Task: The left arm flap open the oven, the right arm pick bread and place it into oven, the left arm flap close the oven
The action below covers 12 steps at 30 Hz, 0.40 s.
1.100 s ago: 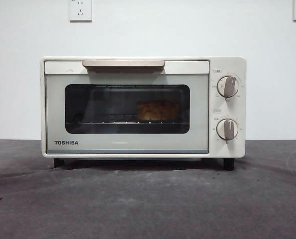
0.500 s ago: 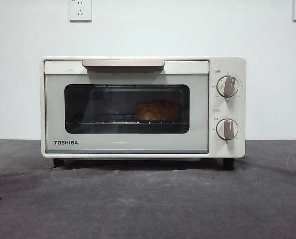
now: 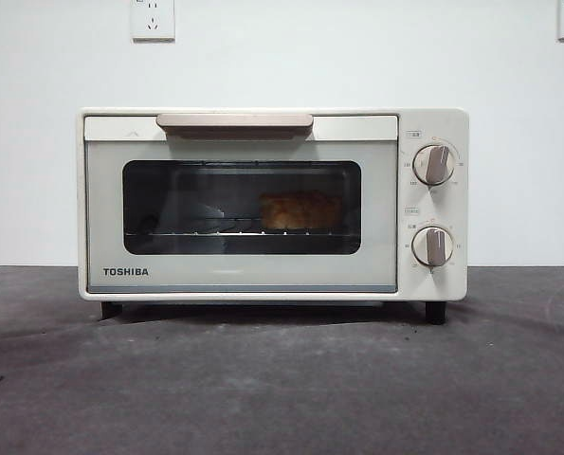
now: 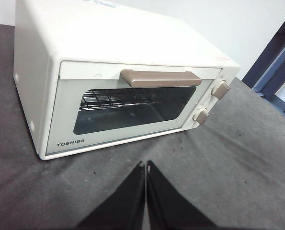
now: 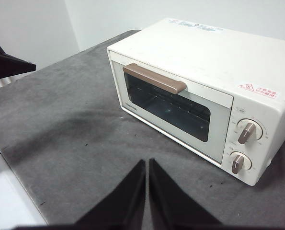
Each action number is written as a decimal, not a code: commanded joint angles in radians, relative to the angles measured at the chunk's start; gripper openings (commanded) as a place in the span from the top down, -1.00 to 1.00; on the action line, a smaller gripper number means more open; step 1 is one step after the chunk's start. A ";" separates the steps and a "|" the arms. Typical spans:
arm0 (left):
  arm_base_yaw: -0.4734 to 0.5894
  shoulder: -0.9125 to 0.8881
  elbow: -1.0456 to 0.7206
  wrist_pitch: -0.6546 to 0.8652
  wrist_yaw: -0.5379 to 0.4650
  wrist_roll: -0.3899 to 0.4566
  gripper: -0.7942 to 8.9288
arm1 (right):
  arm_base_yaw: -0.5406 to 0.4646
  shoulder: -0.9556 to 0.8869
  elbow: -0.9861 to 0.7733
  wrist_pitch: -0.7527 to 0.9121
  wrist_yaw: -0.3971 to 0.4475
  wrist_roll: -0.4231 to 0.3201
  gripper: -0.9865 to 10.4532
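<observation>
The cream-white TOSHIBA oven [image 3: 272,204] stands on the dark table with its door shut and its taupe handle [image 3: 234,121] at the top. Through the dark window the golden bread [image 3: 300,210] rests on the wire rack, right of centre. My left gripper [image 4: 145,165] is shut, held back above the table in front of the oven [image 4: 128,91], touching nothing. My right gripper [image 5: 147,163] is also shut and empty, hovering away from the oven [image 5: 204,91] toward its front right. The bread does not show in either wrist view.
Two round knobs [image 3: 434,164] sit on the oven's right panel. A white wall with sockets [image 3: 153,19] stands behind. The other arm's black tip [image 5: 8,64] shows at the edge of the right wrist view. The table's edge [image 5: 17,191] drops off near my right gripper.
</observation>
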 commanded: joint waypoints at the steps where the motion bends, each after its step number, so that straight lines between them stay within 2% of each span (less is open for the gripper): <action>1: -0.003 0.000 0.014 0.010 0.002 0.013 0.82 | 0.007 0.004 0.019 0.007 0.004 -0.007 0.82; 12: -0.002 -0.016 0.014 0.005 0.002 0.013 0.82 | 0.007 0.004 0.019 0.007 0.004 -0.007 0.82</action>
